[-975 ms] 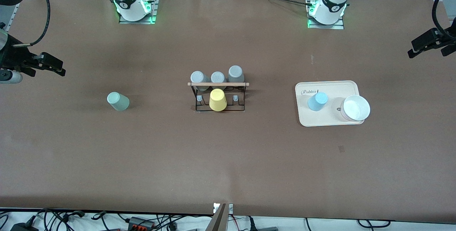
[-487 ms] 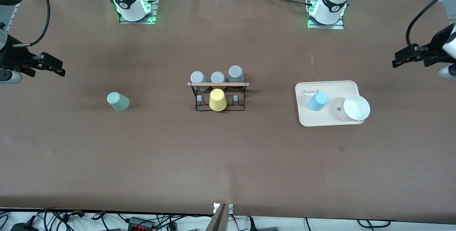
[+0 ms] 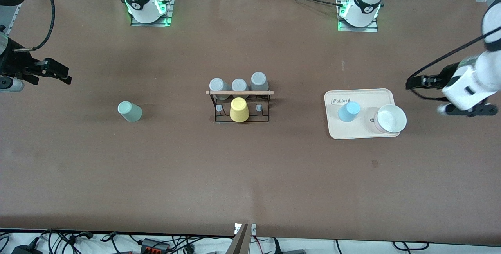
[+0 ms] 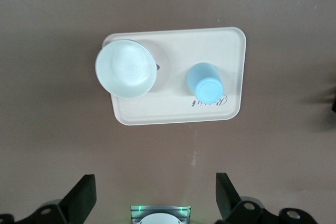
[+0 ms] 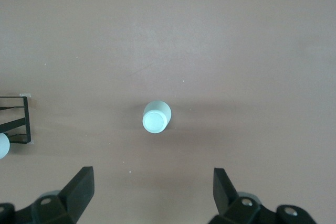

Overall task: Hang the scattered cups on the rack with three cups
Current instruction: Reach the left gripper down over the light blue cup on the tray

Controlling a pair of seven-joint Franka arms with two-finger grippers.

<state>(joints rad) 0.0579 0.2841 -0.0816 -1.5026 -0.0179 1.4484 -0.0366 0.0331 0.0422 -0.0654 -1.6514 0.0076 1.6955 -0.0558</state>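
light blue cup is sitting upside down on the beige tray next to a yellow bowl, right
Not quite. The bowl beside the light blue cup is white, not yellow; the left wrist view shows it plainly. The rest holds: the cup sits upside down on the beige tray, beside the bowl. The only yellow thing is the yellow cup on the rack.

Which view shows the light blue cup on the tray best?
The left wrist view: the light blue cup sits central, upside down on the beige tray. The front view shows it smaller. The right wrist view misses it.
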